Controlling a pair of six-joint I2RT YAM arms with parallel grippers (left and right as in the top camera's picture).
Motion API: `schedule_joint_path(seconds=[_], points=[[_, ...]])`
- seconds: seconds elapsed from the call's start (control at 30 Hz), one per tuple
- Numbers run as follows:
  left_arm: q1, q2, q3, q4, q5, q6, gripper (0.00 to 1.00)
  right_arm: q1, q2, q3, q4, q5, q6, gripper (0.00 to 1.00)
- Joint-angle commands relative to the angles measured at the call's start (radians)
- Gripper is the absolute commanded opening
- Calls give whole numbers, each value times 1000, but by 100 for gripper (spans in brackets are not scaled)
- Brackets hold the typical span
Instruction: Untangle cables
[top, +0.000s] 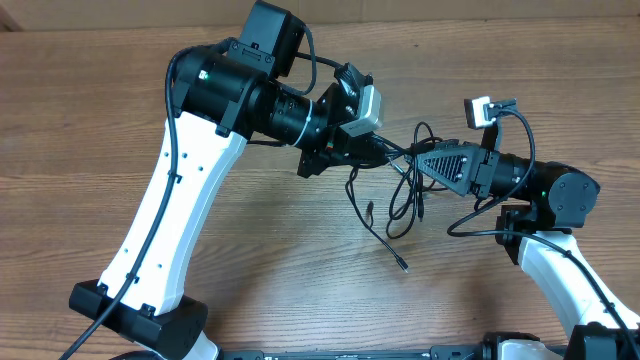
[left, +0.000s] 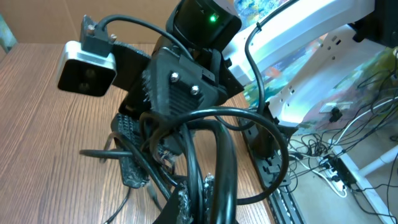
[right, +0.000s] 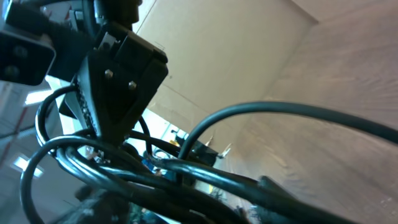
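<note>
The cables (top: 402, 198) are thin black cords hanging in loops between my two grippers, above the wooden table (top: 90, 120). One plug end (top: 402, 266) trails lowest, toward the front. My left gripper (top: 385, 148) reaches in from the left. In the left wrist view it (left: 199, 202) is shut on a black cord, with more loops of cable (left: 221, 155) in front. My right gripper (top: 418, 160) points left into the same bundle, almost nose to nose with the left one. Blurred cables (right: 205, 174) fill the right wrist view, and the right gripper's fingers are hidden behind them.
The right arm's wrist camera (left: 87, 65) and black gripper body (left: 180, 81) loom close in the left wrist view. Beyond the table edge are a black rail (left: 280, 186) and floor wiring with a power strip (left: 329, 165). Both arm bases sit at the front edge.
</note>
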Motion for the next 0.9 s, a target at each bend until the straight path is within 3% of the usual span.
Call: schedule_joint_path(seconds=[0.0,0.17,0.5,0.57,0.67,0.7,0.87], points=[[-9,-18,19,-9,99,91,4,-3,-2,4,7,22,-20,48],[-5,-18,19,-8,94,91,4,-3,-2,4,7,15,-19,29],[-3,-18,19,-5,-91,44,8,-3,-2,4,7,-5,-19,11],[1,-18,19,-2,-121,-7,27,-3,-2,4,6,-5,-19,10],[12,-18,19,7,-135,-86,92,-3,-2,4,6,-4,-19,10],[19,-18,19,12,-134,-113,100,-3,-2,4,6,-3,-19,10],[49,-19,20,32,-129,-169,100,-28,-2,4,-9,3,-19,9]])
